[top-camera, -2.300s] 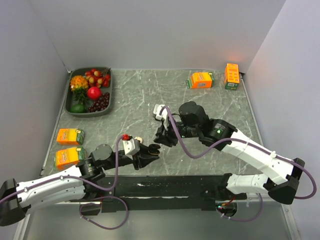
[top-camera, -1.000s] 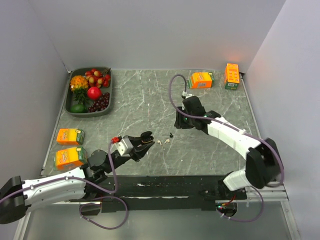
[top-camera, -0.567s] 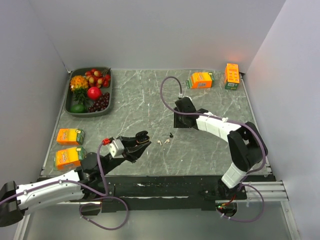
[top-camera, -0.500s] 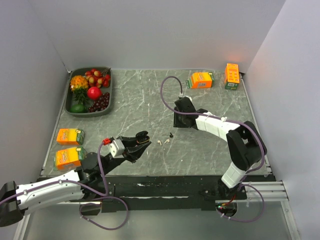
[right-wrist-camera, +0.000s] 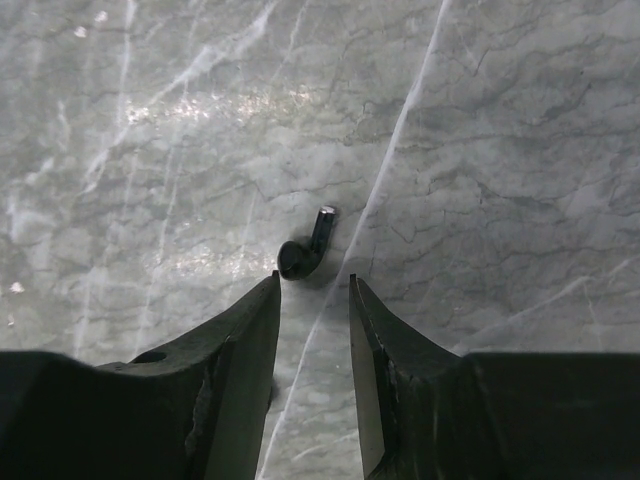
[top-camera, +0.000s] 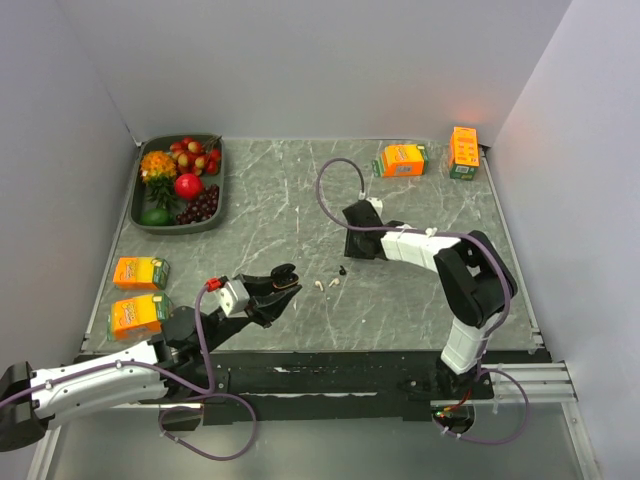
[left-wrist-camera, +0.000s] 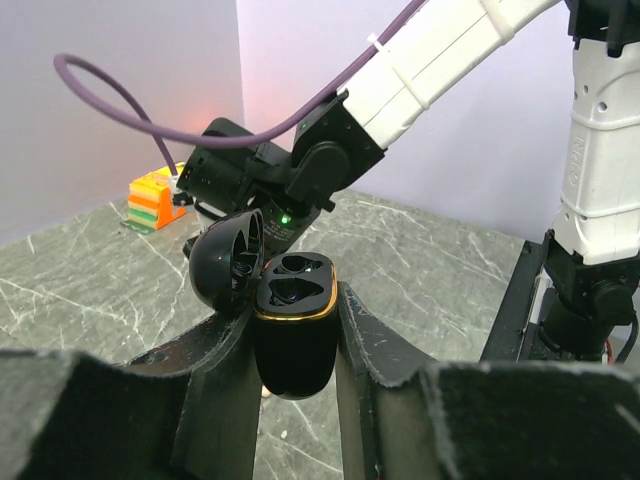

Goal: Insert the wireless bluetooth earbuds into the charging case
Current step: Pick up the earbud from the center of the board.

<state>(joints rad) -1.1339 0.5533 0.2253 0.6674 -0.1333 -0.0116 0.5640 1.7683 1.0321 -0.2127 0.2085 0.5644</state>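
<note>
Lying flat on the grey marbled tabletop (top-camera: 280, 200), one tiny black earbud (right-wrist-camera: 305, 250) with a short stem sits just ahead of the right gripper (right-wrist-camera: 313, 290), touching neither fingertip. That claw points down at the stone with a narrow gap between its jaws, holding nothing. Two small white earbuds (top-camera: 326, 283) lie close together just left of the black one, near the front middle of the table (too small to tell their pose). The glossy black oval charging case (left-wrist-camera: 293, 345) with a gold rim stands upright, pinched tight between the fingers of the left gripper (left-wrist-camera: 294, 312); its lid is flipped open to the left and two dark wells show. Farther out are a dark tray (top-camera: 135, 205) of plastic fruit at back left and four orange cartons (top-camera: 140, 272), two by the left edge, two at back right.
</note>
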